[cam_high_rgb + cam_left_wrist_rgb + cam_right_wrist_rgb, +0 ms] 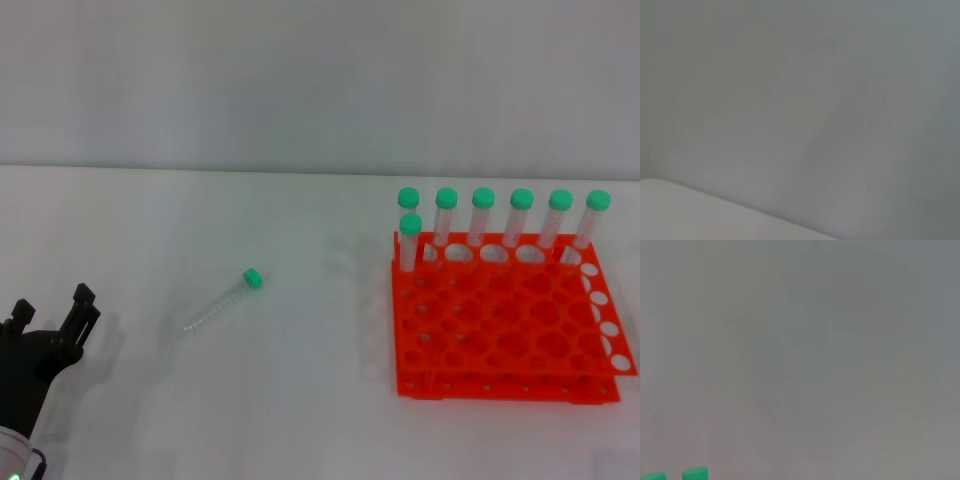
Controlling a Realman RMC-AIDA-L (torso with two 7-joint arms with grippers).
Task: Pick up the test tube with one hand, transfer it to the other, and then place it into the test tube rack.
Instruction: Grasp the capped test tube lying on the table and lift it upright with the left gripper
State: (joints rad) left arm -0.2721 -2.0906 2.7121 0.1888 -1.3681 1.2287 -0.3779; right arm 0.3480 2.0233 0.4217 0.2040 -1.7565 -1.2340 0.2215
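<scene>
One test tube (224, 300) lies on the white table (300, 400), grey wall (300, 80) behind; left hand (55, 312) spread.

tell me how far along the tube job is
Nothing done yet. The test tube lies flat on the table, well left of the test tube rack. The left pincer is open near the table's left edge, empty. The right pincer is out of view. Pickup, handover and racking remain.
</scene>
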